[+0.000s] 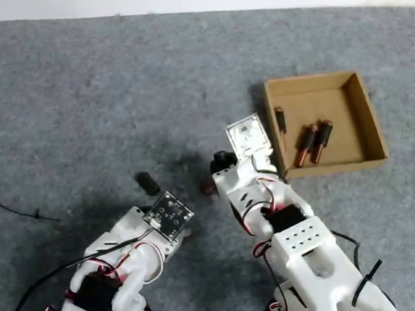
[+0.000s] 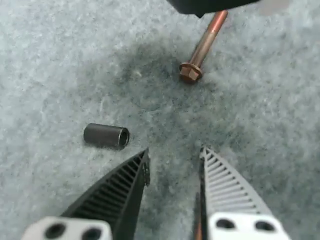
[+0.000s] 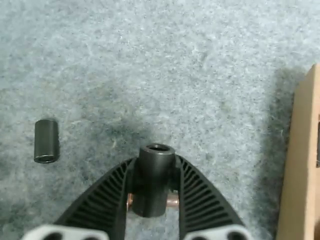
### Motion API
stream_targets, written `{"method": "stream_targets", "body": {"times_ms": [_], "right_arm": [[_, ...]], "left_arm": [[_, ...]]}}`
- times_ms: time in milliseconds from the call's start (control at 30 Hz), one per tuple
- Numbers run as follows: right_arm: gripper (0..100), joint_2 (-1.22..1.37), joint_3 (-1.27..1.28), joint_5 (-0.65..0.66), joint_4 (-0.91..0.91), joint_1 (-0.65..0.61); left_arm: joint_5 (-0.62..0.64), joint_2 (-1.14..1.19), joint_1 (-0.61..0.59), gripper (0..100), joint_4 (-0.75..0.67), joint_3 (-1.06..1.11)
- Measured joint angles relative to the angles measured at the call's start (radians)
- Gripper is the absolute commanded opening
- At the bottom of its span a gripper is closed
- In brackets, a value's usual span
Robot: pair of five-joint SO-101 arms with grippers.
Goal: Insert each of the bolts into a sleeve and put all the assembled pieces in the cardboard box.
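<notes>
My right gripper is clamped on a sleeve, the bolt lying on the table beyond it. My left gripper has its fingers apart, ready beside the loose sleeve. The cardboard box is far right.

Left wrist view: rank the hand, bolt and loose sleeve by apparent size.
1. Left hand, though nearness to the camera inflates it.
2. Bolt, its far end hidden.
3. Loose sleeve.
</notes>
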Motion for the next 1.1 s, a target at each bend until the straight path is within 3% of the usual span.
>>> {"method": "stream_targets", "body": {"times_ms": [467, 1100], "right_arm": [[0.5, 0.000, 0.000, 0.000, 0.000, 0.000], [0.5, 0.000, 0.037, 0.000, 0.000, 0.000]], "left_arm": [[-0.002, 0.713, 0.061, 16, -0.117, -0.181], [-0.005, 0.925, 0.008, 16, -0.273, -0.186]]}}
